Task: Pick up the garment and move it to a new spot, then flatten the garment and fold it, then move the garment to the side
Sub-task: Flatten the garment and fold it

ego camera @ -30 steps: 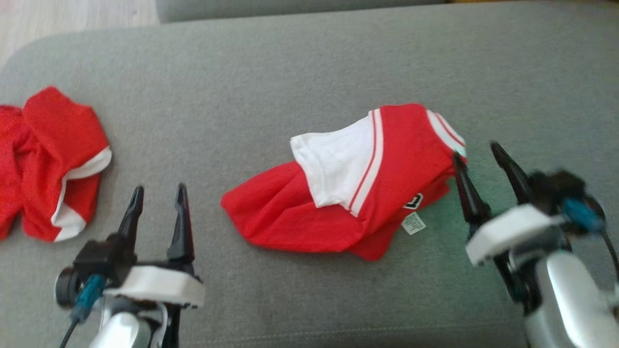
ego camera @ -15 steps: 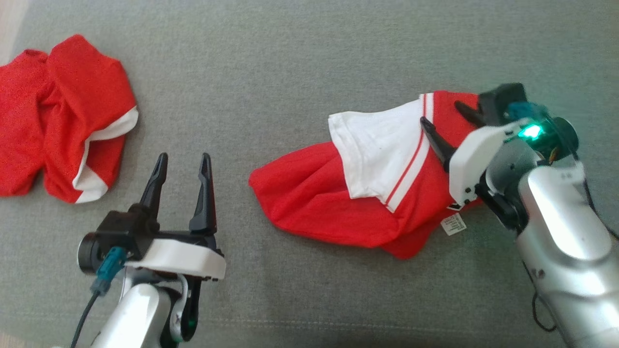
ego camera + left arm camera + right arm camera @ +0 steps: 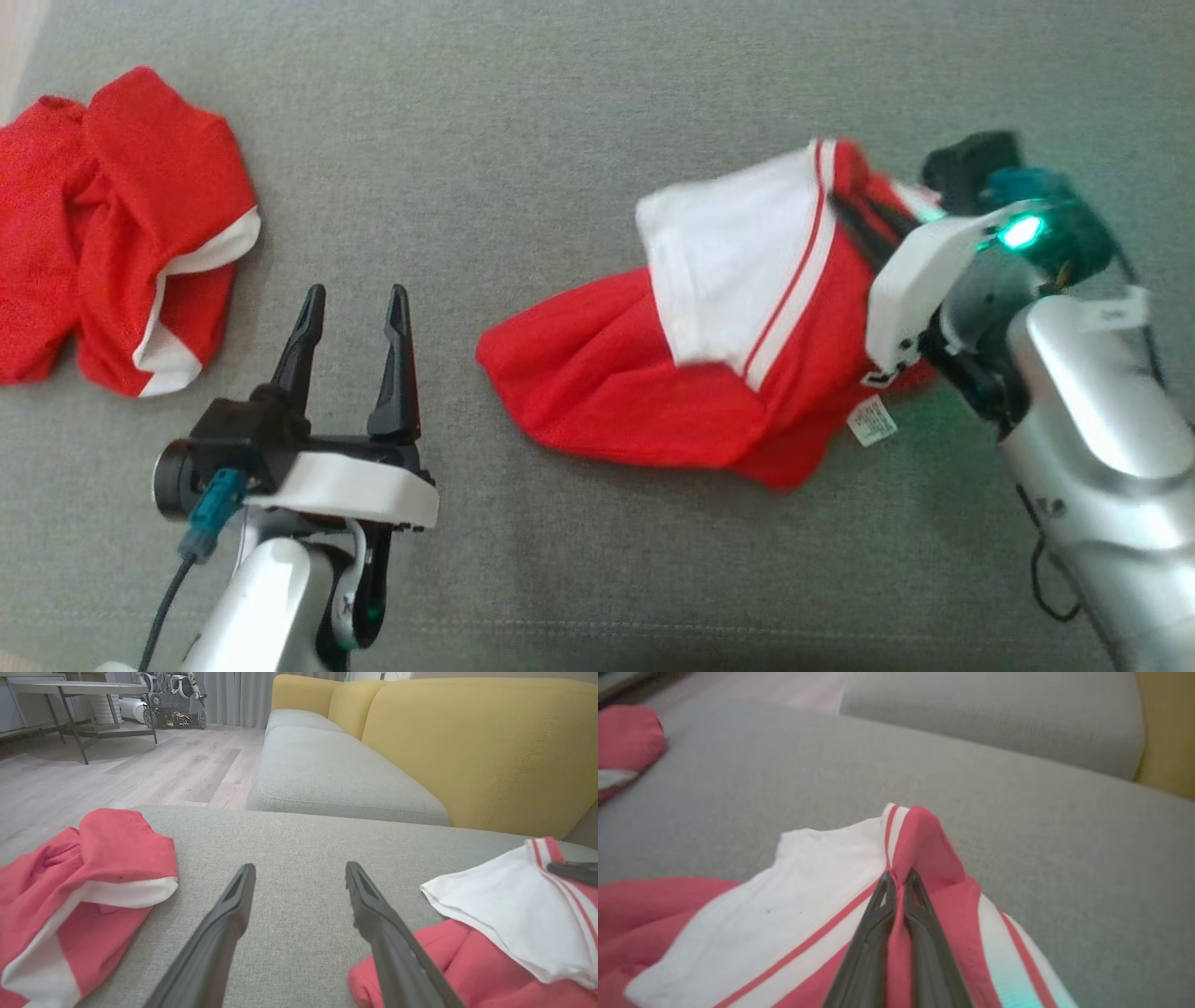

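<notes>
One fold of the garment (image 3: 607,392) sat pinched in the right gripper (image 3: 837,202); the garment lay on the cushion (image 3: 560,112), right of centre. The left gripper (image 3: 357,291) hovered spread and empty beside it.

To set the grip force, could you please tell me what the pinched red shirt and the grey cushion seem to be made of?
The shirt looks like thin matte knit, perhaps synthetic mesh: it bunches softly where the right gripper pinches it. The cushion looks like coarse woven upholstery: heathered grey weave, stitched seam.
</notes>
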`<state>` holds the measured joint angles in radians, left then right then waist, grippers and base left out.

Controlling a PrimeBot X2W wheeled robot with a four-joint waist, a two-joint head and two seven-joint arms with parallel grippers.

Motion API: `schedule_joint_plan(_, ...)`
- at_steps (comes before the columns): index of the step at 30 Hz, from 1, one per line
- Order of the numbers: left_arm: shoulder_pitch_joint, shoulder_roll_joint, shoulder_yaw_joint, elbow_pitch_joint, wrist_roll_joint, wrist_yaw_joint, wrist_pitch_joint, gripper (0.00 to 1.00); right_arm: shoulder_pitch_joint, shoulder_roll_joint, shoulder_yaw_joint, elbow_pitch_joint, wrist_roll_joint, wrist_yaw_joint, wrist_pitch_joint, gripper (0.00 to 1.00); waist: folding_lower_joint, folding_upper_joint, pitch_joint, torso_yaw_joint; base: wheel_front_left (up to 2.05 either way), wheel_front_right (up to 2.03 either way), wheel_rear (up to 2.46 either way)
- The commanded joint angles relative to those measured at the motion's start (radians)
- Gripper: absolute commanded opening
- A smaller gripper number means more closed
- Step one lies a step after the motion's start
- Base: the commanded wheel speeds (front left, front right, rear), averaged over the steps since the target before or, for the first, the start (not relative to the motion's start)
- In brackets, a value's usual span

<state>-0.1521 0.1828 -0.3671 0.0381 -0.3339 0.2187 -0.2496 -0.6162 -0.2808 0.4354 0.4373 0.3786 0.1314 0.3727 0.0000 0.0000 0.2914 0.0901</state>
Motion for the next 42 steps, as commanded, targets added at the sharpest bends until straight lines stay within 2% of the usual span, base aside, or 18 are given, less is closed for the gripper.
schedule_joint_plan(1,-0.023,0.005,0.049,-0.026,0.011,-0.004,-0.012,1.00,0.022,0.004,-0.017,-0.063,0.010,-0.001,-0.034,0.00,0.0000,0.0000,-0.004,-0.008,0.00,0.00,0.00)
schedule_joint_plan(7,-0.009,-0.004,0.070,-0.028,0.022,-0.014,-0.012,1.00,0.116,0.041,-0.129,-0.176,0.027,-0.001,-0.147,0.00,0.0000,0.0000,-0.012,-0.034,0.00,0.00,0.00)
schedule_joint_plan(10,-0.001,-0.009,0.080,-0.026,0.027,-0.019,-0.012,1.00,0.197,0.095,-0.238,-0.238,0.063,-0.001,-0.220,0.00,0.0000,0.0000,-0.017,-0.048,0.00,0.00,0.00)
schedule_joint_plan(11,0.004,-0.013,0.085,-0.026,0.030,-0.022,-0.012,1.00,0.258,0.142,-0.318,-0.269,0.094,-0.001,-0.263,0.00,0.0000,0.0000,-0.020,-0.056,0.00,0.00,0.00)
schedule_joint_plan(12,0.006,-0.015,0.087,-0.026,0.031,-0.024,-0.012,1.00,0.287,0.160,-0.359,-0.279,0.102,-0.001,-0.284,0.00,0.0000,0.0000,-0.021,-0.059,0.00,0.00,0.00)
schedule_joint_plan(17,0.017,-0.021,0.099,-0.024,0.035,-0.032,-0.012,1.00,0.419,0.221,-0.499,-0.269,0.144,-0.001,-0.330,0.00,0.0000,0.0000,-0.027,-0.078,0.00,0.00,0.00)
schedule_joint_plan(18,0.019,-0.022,0.100,-0.023,0.036,-0.034,-0.012,1.00,0.438,0.225,-0.510,-0.256,0.154,-0.001,-0.328,0.06,0.0000,0.0000,-0.027,-0.081,0.00,0.00,0.00)
schedule_joint_plan(19,0.020,-0.023,0.101,-0.023,0.037,-0.036,-0.012,1.00,0.454,0.227,-0.517,-0.242,0.153,-0.001,-0.330,0.44,0.0000,0.0000,-0.028,-0.085,0.00,0.00,0.00)
schedule_joint_plan(20,0.021,-0.023,0.102,-0.022,0.038,-0.037,-0.012,1.00,0.466,0.229,-0.525,-0.228,0.159,-0.001,-0.332,1.00,0.0000,0.0000,-0.028,-0.088,0.00,0.00,0.00)
schedule_joint_plan(24,0.024,-0.023,0.110,-0.019,0.040,-0.042,-0.012,1.00,0.486,0.230,-0.502,-0.190,0.195,-0.001,-0.358,1.00,0.0000,0.0000,-0.031,-0.101,0.00,0.00,0.00)
schedule_joint_plan(27,0.029,-0.021,0.116,-0.017,0.040,-0.043,-0.012,1.00,0.488,0.230,-0.488,-0.211,0.172,-0.001,-0.388,1.00,0.0000,0.0000,-0.036,-0.112,0.00,0.00,0.00)
schedule_joint_plan(35,0.051,-0.015,0.134,-0.011,0.038,-0.037,-0.012,1.00,0.499,0.200,-0.463,-0.411,-0.071,-0.001,-0.411,1.00,0.0000,0.0000,-0.066,-0.134,0.00,0.00,0.00)
schedule_joint_plan(42,0.085,-0.009,0.137,-0.006,0.034,-0.030,-0.011,1.00,0.531,0.160,-0.383,-0.519,-0.178,-0.001,-0.354,1.00,0.0000,0.0000,-0.108,-0.143,0.00,0.00,0.00)
